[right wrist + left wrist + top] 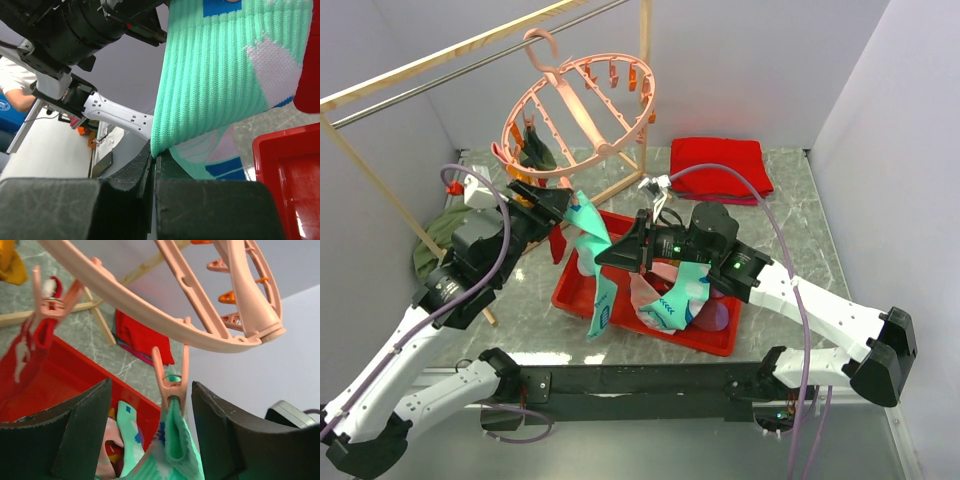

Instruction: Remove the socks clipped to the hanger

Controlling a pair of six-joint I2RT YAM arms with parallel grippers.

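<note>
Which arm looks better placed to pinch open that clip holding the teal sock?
The left, probably. The left gripper, open, straddles the pink clip pinning the teal sock. The right gripper is shut on that sock lower down, so it is busy.

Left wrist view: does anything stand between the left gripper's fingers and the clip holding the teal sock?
Nothing visible does. The clip hangs from the hanger, framed between the left gripper's open fingers, the teal sock pinched in it.
</note>
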